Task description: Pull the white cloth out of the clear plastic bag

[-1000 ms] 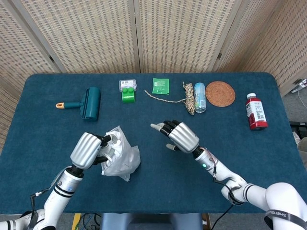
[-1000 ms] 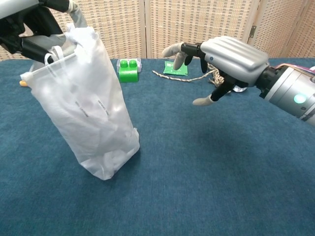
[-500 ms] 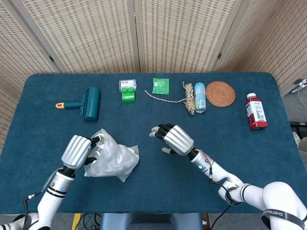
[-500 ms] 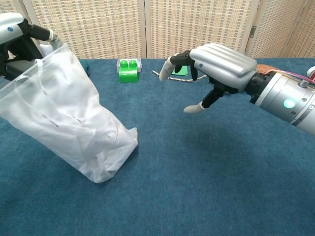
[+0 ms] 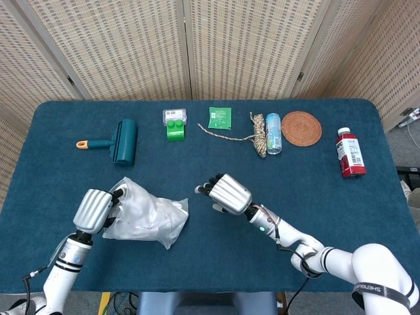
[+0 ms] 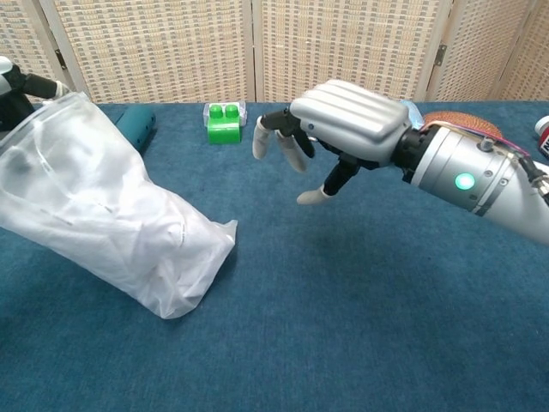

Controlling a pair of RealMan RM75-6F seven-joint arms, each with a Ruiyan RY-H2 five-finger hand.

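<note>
— Gripping the mouth of the crumpled clear plastic bag point(image 5: 147, 215), the left hand point(image 5: 94, 209) pins it at eight o'clock on the table; the white cloth point(image 6: 103, 232) sits inside.

— And the right hand point(image 5: 223, 193)?

— Empty, fingers spread, hovering at the bag's three o'clock. It should reach toward the opening, not the sealed bottom.

— Changes?

— The bag has tipped from upright to lying; the right hand has drifted closer.

In the chest view our left hand point(image 6: 10, 81) is cut off by the left edge. The white cloth point(image 6: 103, 223) blurs inside the clear plastic bag point(image 5: 147, 213); its outline escapes us.
</note>
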